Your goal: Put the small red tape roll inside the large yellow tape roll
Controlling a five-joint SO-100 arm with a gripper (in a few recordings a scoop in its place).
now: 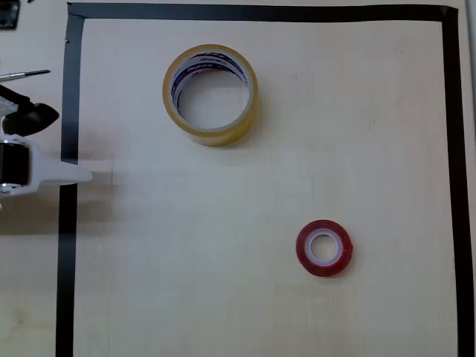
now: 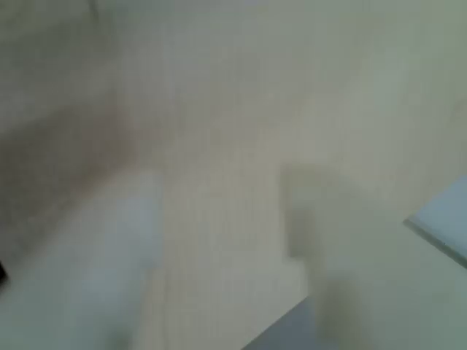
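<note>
The large yellow tape roll (image 1: 210, 94) stands on its flat side in the far left part of the taped-off area in the overhead view. Its white inner core carries blue and red print, too small to read. The small red tape roll (image 1: 324, 248) lies flat nearer and to the right, well apart from the yellow roll, with its white core showing. Both rest on the pale wooden table (image 1: 223, 223) inside a black tape border (image 1: 68, 193).

The gripper (image 1: 78, 176) sits at the left edge, its white fingertip reaching across the border strip. It holds nothing, and I cannot tell how far the jaws are parted. The wrist view is badly blurred.
</note>
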